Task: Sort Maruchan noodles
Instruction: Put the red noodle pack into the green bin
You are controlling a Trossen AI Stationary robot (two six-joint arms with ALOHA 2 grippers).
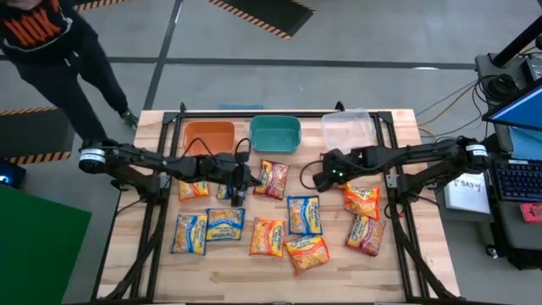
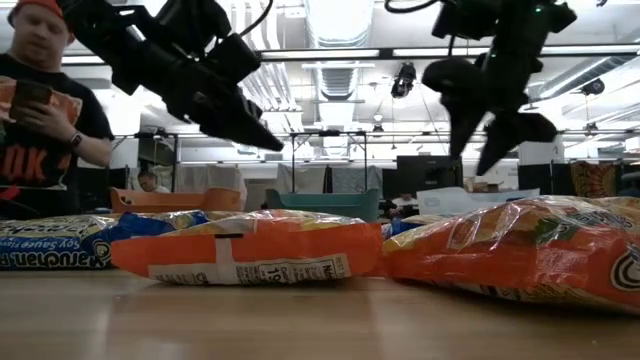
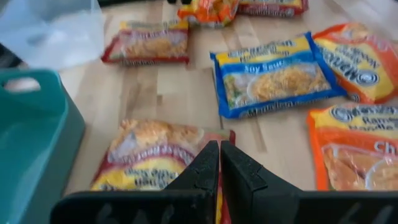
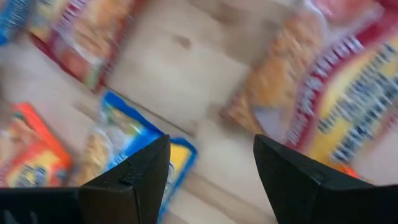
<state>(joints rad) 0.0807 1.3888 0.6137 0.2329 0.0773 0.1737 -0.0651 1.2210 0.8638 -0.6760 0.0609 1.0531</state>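
Eleven noodle packets lie flat, axes mixed.

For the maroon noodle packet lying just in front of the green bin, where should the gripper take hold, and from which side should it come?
The maroon packet lies flat and tilted on the table, near the green bin. It probably gives little grip from the side, so come from straight above and pinch across its narrow width, near one crimped end. The closed left gripper, beside it, would need to open first.
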